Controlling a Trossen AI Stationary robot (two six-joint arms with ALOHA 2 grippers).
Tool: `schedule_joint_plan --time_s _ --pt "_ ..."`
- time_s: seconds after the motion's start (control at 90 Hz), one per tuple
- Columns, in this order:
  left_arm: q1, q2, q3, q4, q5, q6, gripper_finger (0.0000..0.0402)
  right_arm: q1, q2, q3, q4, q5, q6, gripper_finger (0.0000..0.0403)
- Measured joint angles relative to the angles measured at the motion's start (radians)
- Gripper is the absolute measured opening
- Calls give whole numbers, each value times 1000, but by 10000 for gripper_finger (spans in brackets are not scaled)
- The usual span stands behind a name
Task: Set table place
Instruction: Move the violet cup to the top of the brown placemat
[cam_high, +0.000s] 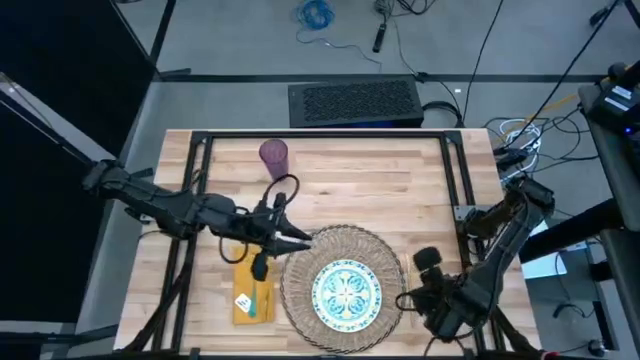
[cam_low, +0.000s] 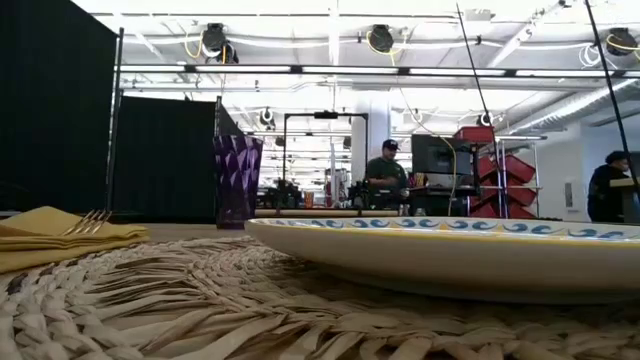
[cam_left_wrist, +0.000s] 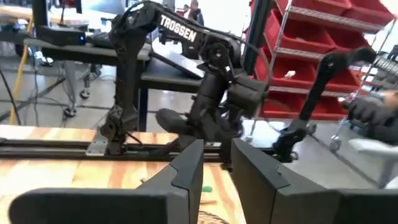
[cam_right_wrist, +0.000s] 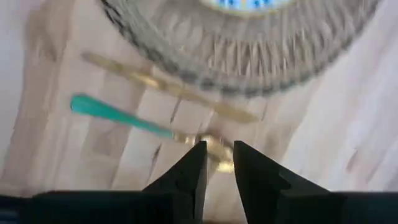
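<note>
Workshop shelving, benches and two people fill the room behind the butcher-block table (cam_high: 400, 170), which carries a black frame along its edges. Near the front edge lies the woven mat (cam_high: 340, 285) with the patterned plate (cam_high: 347, 292) centred on it. Just beside the mat on the left-arm side sits the yellow napkin (cam_high: 252, 295), a gold fork (cam_low: 88, 222) resting on it. The purple tumbler (cam_high: 274, 155) stands well apart toward the far edge, with bare wood around it. The left gripper (cam_high: 300, 240) hovers at the mat's rim above the napkin, fingers nearly closed on nothing. The right gripper (cam_right_wrist: 217, 165) hangs at the table's right front, fingers slightly parted over the bowl of the teal-handled spoon (cam_right_wrist: 118, 117), which lies beside a gold knife (cam_right_wrist: 168, 87) just off the mat.
</note>
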Motion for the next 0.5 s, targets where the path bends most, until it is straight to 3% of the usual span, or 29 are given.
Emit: schedule_joint_plan --time_s 0.1,0.289,0.356,0.5 --pt "-37 -7 0 -16 -50 -38 68 44 -1 0 -67 -12 138 63" --pt "-137 -57 0 -133 -265 -42 59 90 -2 0 -114 -42 365 63" --pt "-165 -79 0 -158 -330 -41 59 84 -2 0 -81 55 367 63" --pt "-216 -111 0 -215 -461 9 58 -9 -24 0 66 375 260 63"
